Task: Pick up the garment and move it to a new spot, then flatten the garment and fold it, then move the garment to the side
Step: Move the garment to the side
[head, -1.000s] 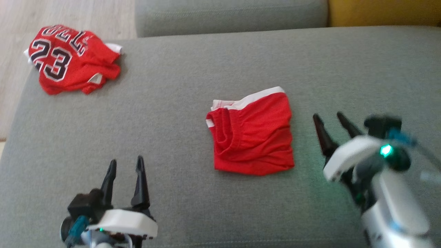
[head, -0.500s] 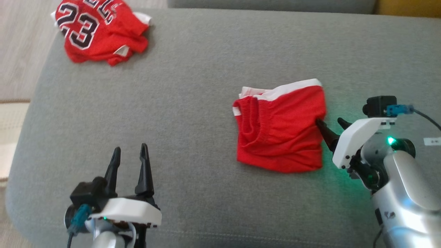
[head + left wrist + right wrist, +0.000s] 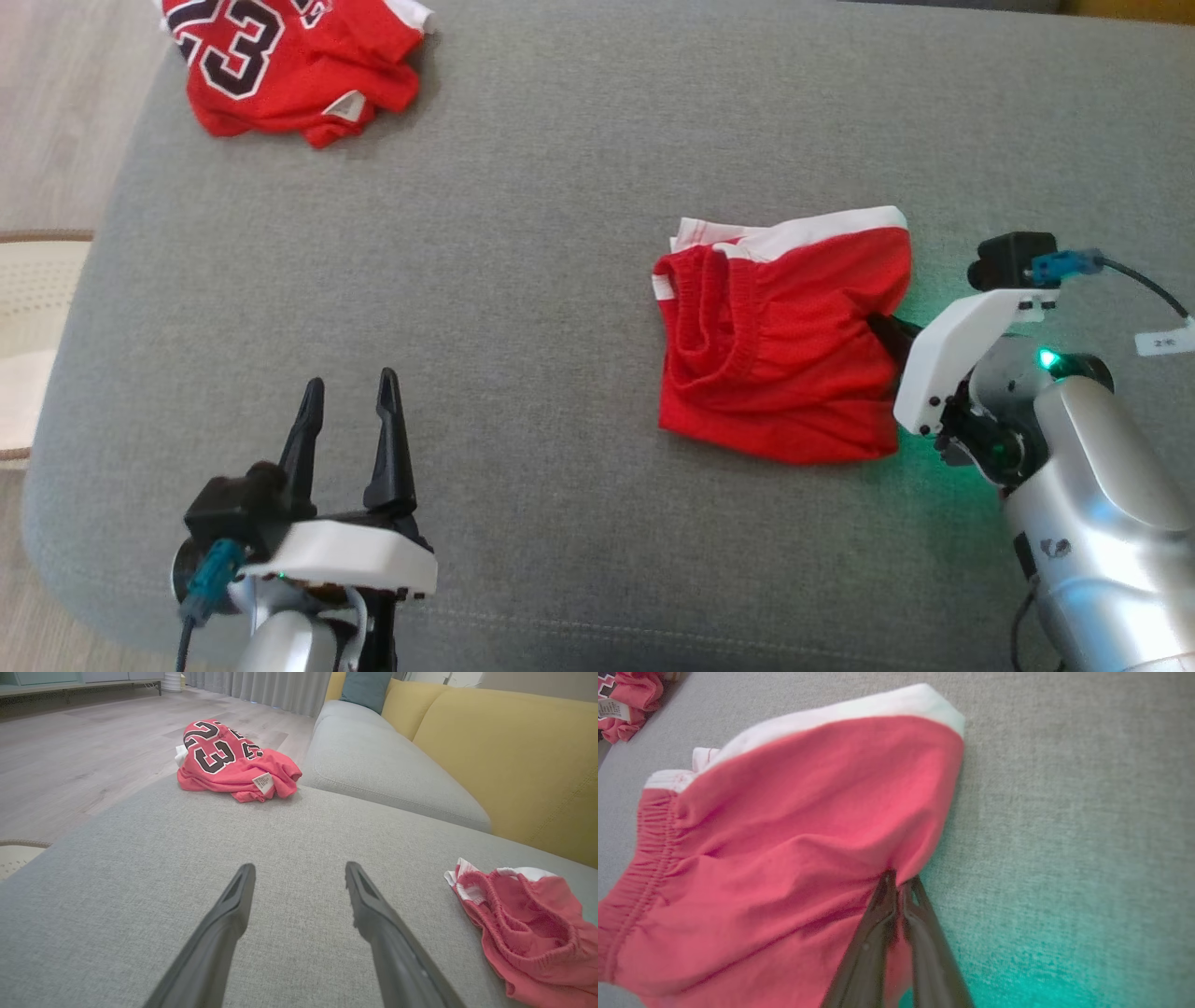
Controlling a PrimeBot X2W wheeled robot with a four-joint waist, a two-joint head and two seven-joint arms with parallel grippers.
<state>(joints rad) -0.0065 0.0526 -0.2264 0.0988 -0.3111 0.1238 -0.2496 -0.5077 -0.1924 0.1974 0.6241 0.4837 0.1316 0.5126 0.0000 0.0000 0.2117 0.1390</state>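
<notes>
The garment, a pair of red shorts (image 3: 775, 345) with a white trim, lies folded on the grey sofa seat (image 3: 523, 233), right of centre. My right gripper (image 3: 878, 322) is at the shorts' right edge. In the right wrist view its fingers (image 3: 899, 877) are pinched together on a fold of the red cloth (image 3: 784, 835), which puckers toward them. My left gripper (image 3: 347, 387) hovers open over bare cushion at the lower left, with nothing between its fingers (image 3: 299, 870). The shorts (image 3: 528, 924) lie well to its right.
A crumpled red jersey (image 3: 280, 65) with the number 23 lies at the seat's far left corner, also in the left wrist view (image 3: 224, 760). Yellow backrests (image 3: 514, 742) rise on the right. Wooden floor (image 3: 56, 112) and a pale mat (image 3: 28, 280) lie beyond the left edge.
The head camera has shifted. My right gripper moved left onto the shorts' right edge and closed on the cloth. The left gripper has stayed open in place.
</notes>
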